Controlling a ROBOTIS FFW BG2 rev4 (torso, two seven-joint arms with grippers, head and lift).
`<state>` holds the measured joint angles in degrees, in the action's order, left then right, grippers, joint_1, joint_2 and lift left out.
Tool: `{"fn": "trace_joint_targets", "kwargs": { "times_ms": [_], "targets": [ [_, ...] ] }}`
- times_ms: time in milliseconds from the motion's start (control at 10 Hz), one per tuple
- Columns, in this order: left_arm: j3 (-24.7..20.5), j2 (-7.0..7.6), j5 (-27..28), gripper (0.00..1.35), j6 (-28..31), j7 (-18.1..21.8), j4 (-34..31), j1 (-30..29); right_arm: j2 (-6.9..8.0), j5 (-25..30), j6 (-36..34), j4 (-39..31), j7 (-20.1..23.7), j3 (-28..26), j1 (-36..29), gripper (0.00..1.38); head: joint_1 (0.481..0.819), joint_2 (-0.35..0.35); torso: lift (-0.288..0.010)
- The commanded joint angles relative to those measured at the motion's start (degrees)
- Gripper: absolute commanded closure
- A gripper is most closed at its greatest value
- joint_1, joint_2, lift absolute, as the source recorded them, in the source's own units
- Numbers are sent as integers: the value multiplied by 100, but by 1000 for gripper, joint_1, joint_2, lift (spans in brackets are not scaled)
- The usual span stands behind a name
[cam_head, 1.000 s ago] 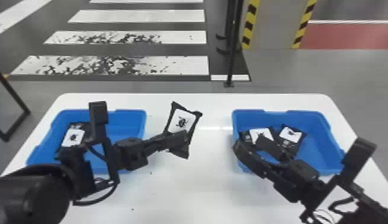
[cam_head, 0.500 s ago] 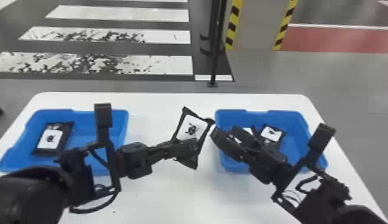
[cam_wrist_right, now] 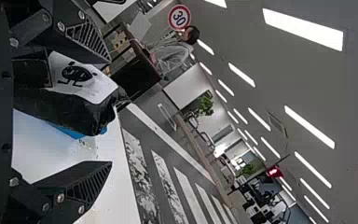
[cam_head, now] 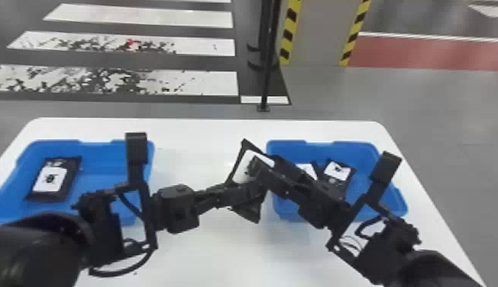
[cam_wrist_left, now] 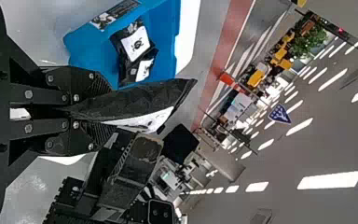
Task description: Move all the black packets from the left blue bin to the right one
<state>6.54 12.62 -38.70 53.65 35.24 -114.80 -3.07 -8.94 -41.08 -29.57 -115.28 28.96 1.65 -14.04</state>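
Between the two bins, my left gripper [cam_head: 246, 192] is shut on a black packet [cam_head: 240, 168] with a white label, held above the table. In the left wrist view, the left gripper [cam_wrist_left: 86, 112] pinches that packet [cam_wrist_left: 135, 105] by one end. My right gripper [cam_head: 265, 168] overlaps the packet's upper right part in the head view. In the right wrist view, the right gripper [cam_wrist_right: 107, 112] stands open, the packet [cam_wrist_right: 70, 105] between its spread fingers, nearer one of them. One packet [cam_head: 49, 179] lies in the left blue bin [cam_head: 103, 156]; packets [cam_head: 338, 171] lie in the right blue bin [cam_head: 374, 183].
Both bins stand on a white table [cam_head: 206, 133], whose far edge runs behind them. Both arms reach in over the table's front part, the right one crossing the right bin's near side. A dark pole [cam_head: 265, 76] stands on the floor beyond the table.
The head view has shifted. My left gripper has carried its packet rightward, closer to the right bin. My right gripper has moved left from over the right bin to the packet.
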Motion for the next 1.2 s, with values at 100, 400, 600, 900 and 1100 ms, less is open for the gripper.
{"fn": "trace_joint_targets", "kwargs": {
  "times_ms": [100,400,600,900,1100],
  "targets": [
    [8,-5,31,1207,21,0,12,-2,-3,-85,-108,46,4,29,26,1133,695,-80,-140],
    [-26,-5,31,1207,7,-17,-2,-16,15,-290,-66,117,13,52,-2,1277,695,-73,-140],
    [-197,-49,-60,668,-22,-132,-2,-157,15,-313,4,117,13,52,-2,1277,695,-69,-140],
    [-460,-66,-49,144,-78,-132,-115,-368,6,-96,47,468,-22,-302,279,1276,695,-64,-140],
    [-791,-93,20,140,-106,-132,-354,-593,-64,167,89,1312,-92,-679,842,1277,695,-87,-140]
  ]
}}
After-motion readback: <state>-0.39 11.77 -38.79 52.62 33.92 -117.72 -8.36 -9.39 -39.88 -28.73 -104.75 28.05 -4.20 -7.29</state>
